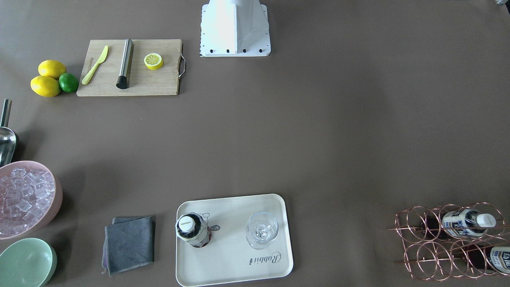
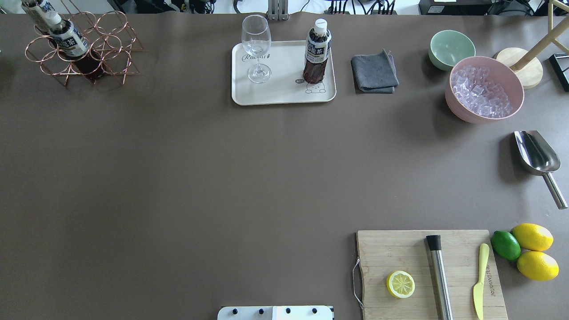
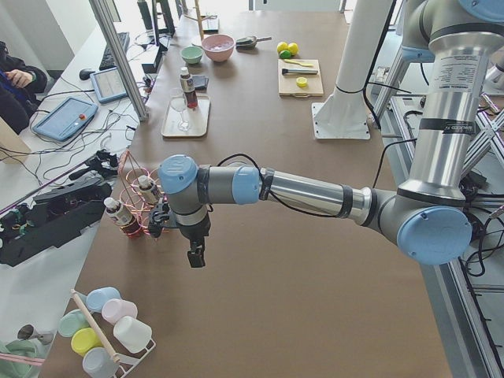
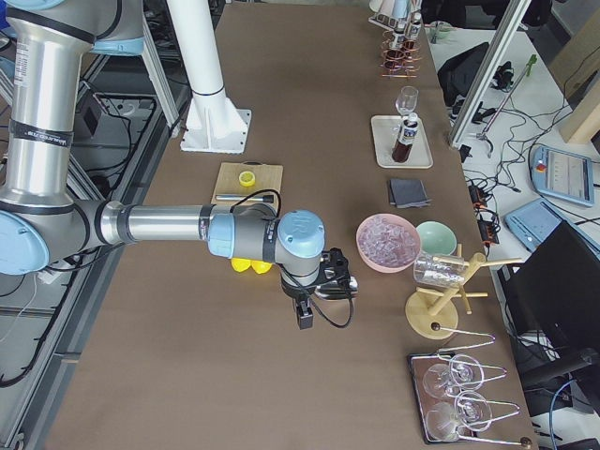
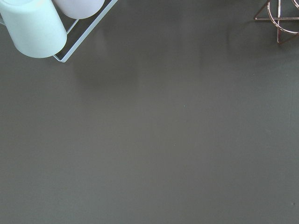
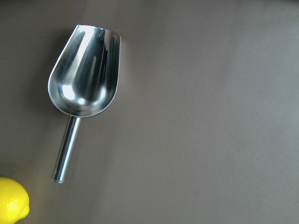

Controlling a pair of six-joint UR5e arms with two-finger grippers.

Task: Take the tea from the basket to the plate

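As the front-facing camera shows it, the tea [image 1: 193,230] stands upright on the plate [image 1: 233,271], at the end toward the grey cloth [image 1: 129,244]. The glass [image 1: 261,230] stands beside it on the same plate and does not touch it. The basket [image 1: 428,241] is well apart, at the edge of the table [image 1: 318,139], and two other bottles [image 1: 466,222] lie in its rings.

From the overhead camera the tea is at the right end of the plate, just by the drawn bear, with its white cap up. The basket sits at the far left corner of the table.

In the exterior left view the left gripper [image 3: 194,256] hangs over the bare table near the basket, pointing down. The tea is far beyond it, on the plate. I cannot tell from this view if its jaws are spread or pressed together.

In the exterior right view the right gripper [image 4: 305,317] hangs over the table near the pink bowl [image 4: 387,242], well apart from the tea, which stands far up the table on the plate. Here also I cannot tell how the jaws stand.

The left wrist camera looks on bare table, with a corner of the basket's wire at top right and pale cups [image 5: 32,25] at top left.

The right wrist camera looks down on a steel scoop [image 6: 84,79] lying on the table, with a lemon [image 6: 11,205] at the lower left corner.
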